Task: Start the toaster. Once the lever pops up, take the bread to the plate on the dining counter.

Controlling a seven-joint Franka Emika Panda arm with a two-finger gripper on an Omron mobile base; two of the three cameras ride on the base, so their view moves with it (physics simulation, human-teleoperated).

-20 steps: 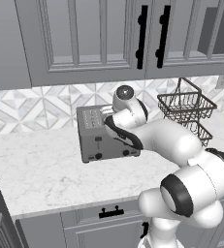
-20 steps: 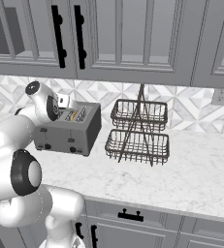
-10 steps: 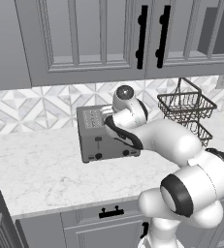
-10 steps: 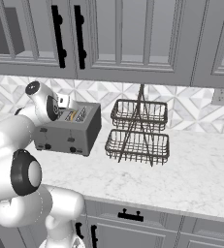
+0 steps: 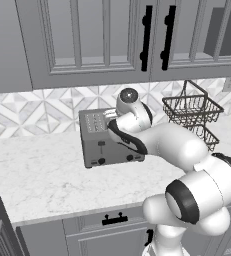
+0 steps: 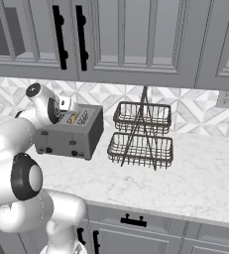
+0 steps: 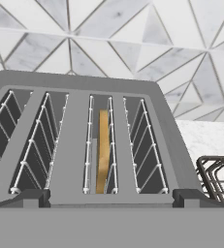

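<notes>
Over the toaster: the gripper [image 7: 106, 197] hangs above the slots, jaws spread wide and holding nothing.
Toaster: the toaster [image 5: 110, 140] sits at the middle of the left base view, on the counter [image 5: 42, 175] against the tiled wall [image 5: 42, 107]; in the right base view it lies at left of centre.
Bread: the bread [image 7: 103, 150] stands on edge in the third slot from the left in the hand view, sunk low between the wire guides.
Step in hand: by the look of it, the slice is still toasting and the gripper waits for it to pop up; whether the levers are up or down is too small to tell.
Next move: likely holding still until the lever pops up, then a straight descent so the tips straddle the thin slice, then a close and a lift clear of the wires.
Hand view adds: the slot holding the slice, and a wire basket [image 7: 219, 177] at lower right.
Base views add: the toaster's front with levers and knobs, the two-tier basket stand [image 6: 142, 134] right of centre, and cabinets [image 6: 136, 39] along the top.
</notes>
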